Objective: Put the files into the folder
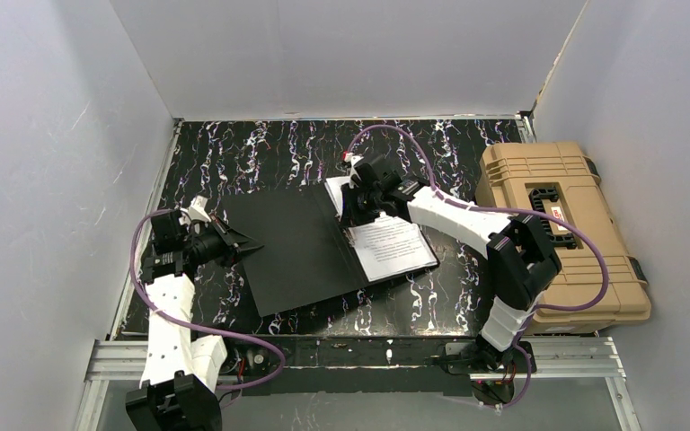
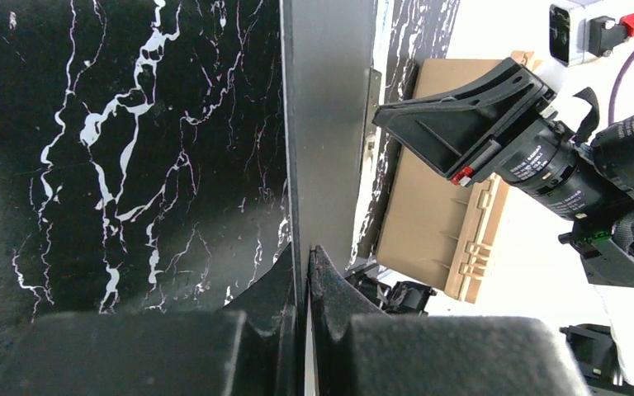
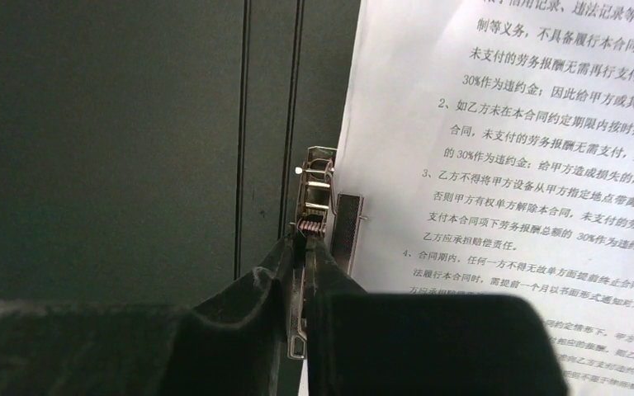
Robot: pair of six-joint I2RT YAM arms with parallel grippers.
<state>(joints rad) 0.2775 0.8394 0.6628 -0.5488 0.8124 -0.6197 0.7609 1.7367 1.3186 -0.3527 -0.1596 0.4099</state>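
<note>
At the left of the top view, the left pincer [image 1: 252, 244] is pressed together on the left edge of the folder [image 1: 301, 247]. The folder lies open, black inside up, in the middle of the marbled desk [image 1: 234, 153]. The right pincer [image 1: 350, 217] is clamped on the metal clip [image 3: 315, 186] at the spine (fingertips pinching its lower end). The files [image 1: 393, 244] lie on the folder's right half. A tan case [image 1: 557, 224] sits far right.

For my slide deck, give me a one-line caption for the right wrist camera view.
Right claw pinches the metal clip on the open folder's black inside, the printed files lying alongside it.
</note>
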